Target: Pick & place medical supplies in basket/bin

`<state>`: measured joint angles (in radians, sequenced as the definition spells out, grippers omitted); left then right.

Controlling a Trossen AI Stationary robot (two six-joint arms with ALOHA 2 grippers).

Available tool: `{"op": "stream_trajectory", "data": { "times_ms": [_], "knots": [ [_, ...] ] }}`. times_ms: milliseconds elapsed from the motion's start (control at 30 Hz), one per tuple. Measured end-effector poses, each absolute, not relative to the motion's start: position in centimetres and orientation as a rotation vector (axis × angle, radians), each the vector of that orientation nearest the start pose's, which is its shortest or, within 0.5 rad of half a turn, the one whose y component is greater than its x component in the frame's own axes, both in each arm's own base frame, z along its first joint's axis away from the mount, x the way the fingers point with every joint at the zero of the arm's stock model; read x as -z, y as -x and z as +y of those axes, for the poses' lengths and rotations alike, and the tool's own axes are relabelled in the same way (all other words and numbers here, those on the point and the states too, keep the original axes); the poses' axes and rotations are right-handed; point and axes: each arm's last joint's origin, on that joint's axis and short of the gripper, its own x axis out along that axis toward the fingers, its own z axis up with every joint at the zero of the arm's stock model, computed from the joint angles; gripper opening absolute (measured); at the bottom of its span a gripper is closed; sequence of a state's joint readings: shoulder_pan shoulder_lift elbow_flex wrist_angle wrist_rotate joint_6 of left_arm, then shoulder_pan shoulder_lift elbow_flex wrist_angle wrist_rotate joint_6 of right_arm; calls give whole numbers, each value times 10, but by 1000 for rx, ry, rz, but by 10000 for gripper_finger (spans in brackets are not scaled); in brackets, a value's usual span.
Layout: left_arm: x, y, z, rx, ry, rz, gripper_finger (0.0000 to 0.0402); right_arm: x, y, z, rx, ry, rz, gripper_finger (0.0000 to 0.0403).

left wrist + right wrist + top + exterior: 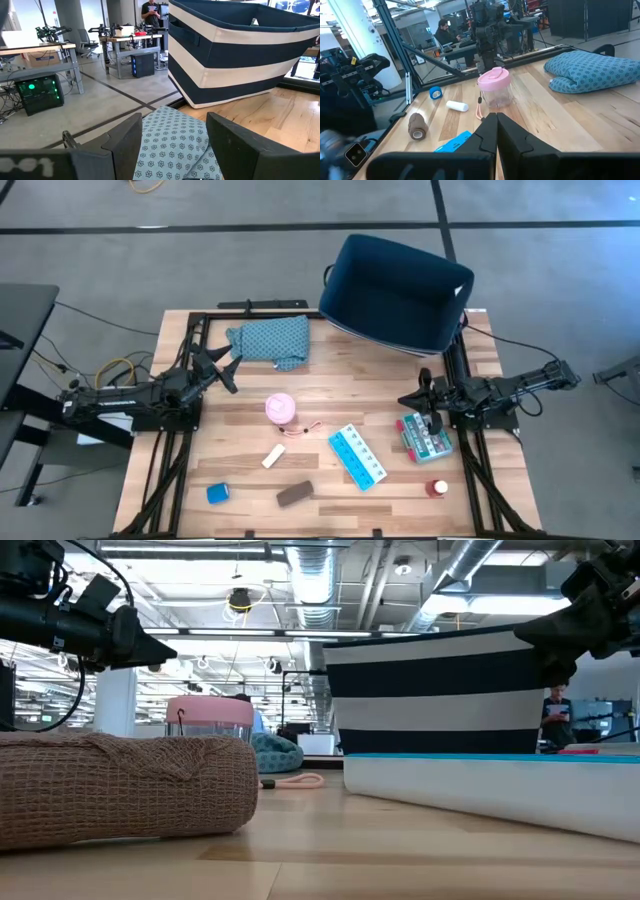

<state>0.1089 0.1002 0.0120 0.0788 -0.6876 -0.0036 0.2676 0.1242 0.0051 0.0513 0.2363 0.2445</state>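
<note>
The navy bin (395,280) with white stripes stands tilted at the table's far right edge. On the table lie a pink-lidded jar (280,407), a light-blue pill organiser (357,456), a green-red packet (425,437), a red-white bottle (438,488), a blue cube (217,493), a white piece (273,456) and a brown block (293,493). My left gripper (225,366) is open and empty at the left. It faces the teal cloth (175,140), which shows between its fingers. My right gripper (425,393) is shut and empty, just beyond the packet's far side.
The teal patterned cloth (272,340) lies bunched at the far left of the table, next to the bin. A thin pink cord (300,428) trails from the pink-lidded jar. A black frame runs along the table's sides. The bare wood between pink-lidded jar and bin is free.
</note>
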Motion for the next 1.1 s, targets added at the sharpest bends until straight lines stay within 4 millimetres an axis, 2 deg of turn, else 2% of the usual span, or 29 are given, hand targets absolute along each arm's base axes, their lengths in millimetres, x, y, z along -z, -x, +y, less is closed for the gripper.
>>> {"op": "stream_trajectory", "data": {
  "times_ms": [833,1000,1100],
  "knots": [
    [-170,-94,29,-792,26,-25,210,-160,-102,21,-23,-228,69,0],
    [-169,-97,25,-619,187,-66,210,-160,-102,21,-23,-228,69,0],
    [-169,-99,24,-575,213,-76,210,-160,-102,21,-23,-228,69,0]
  ]
}}
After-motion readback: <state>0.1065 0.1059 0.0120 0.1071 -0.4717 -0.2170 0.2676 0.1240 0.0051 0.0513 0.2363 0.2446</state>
